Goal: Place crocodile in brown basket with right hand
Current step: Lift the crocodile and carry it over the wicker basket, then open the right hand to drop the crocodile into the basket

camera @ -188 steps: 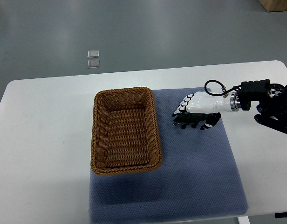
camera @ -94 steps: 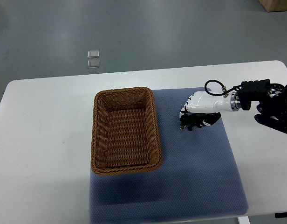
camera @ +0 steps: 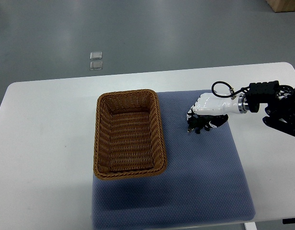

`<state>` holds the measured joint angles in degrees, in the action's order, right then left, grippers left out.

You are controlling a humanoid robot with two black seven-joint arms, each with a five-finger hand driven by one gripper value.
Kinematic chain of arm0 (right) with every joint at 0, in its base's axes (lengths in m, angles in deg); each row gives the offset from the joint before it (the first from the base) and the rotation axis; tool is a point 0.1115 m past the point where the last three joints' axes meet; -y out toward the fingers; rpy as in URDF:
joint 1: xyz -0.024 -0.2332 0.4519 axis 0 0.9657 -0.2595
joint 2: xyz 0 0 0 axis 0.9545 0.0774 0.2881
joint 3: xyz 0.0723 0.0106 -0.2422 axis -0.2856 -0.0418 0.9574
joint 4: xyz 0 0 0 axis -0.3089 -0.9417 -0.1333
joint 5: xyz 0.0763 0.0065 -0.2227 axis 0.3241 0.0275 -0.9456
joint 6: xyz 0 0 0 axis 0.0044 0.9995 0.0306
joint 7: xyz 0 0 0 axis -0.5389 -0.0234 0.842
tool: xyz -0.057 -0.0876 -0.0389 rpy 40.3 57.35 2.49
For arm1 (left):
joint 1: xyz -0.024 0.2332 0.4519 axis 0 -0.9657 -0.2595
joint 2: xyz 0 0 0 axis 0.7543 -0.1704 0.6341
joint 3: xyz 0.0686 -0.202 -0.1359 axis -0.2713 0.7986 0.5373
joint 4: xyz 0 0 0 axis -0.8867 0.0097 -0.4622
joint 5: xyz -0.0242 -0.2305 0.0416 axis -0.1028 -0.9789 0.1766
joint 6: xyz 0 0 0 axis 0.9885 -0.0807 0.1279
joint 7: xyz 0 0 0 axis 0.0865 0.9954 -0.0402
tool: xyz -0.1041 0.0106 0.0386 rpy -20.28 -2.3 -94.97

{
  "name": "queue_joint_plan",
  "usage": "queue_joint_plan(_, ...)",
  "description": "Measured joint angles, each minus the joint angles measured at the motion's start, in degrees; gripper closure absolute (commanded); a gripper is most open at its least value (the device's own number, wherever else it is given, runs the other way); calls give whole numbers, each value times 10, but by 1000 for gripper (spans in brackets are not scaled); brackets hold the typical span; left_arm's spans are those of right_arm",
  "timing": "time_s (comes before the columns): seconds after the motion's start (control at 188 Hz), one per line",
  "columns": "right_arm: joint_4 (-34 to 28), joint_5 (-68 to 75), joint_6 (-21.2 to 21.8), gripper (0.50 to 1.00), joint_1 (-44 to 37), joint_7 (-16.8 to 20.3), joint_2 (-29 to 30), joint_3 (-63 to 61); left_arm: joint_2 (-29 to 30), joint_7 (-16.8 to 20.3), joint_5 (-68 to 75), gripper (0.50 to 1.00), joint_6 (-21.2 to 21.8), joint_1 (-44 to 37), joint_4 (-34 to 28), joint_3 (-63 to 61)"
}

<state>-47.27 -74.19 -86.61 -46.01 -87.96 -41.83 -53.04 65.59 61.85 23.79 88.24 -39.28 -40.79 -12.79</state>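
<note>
Your right hand (camera: 206,113) clenched around the dark crocodile (camera: 201,125), over the blue mat (camera: 205,167) on the white surface (camera: 47,143), brown basket (camera: 129,134) empty to its left, well apart.

The right hand (camera: 206,109) has a glossy white shell with black-tipped, black-jointed fingers. A silver ring joins it to a black, blocky forearm (camera: 277,105), and a thin black cable loops above the wrist.

Right robot hand (camera: 205,111) has apparently clenched around crocodile (camera: 199,125).
</note>
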Motion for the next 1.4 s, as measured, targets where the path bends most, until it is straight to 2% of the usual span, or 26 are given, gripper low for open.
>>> queue_joint_plan(0.234,0,3,-5,1000,-11,0,-1,-4,0,0,0,500,0,0,0,0)
queue_joint_plan(0.766,-32,18,-5,1000,-125,0,1,-12,0,0,0,500,0,0,0,0)
queue_joint_plan(1.138,-105,18,-20,1000,-163,0,76,-13,0,0,0,500,0,0,0,0)
queue_joint_plan(1.399,-114,18,-30,1000,-141,0,135,-12,0,0,0,500,0,0,-3,-2)
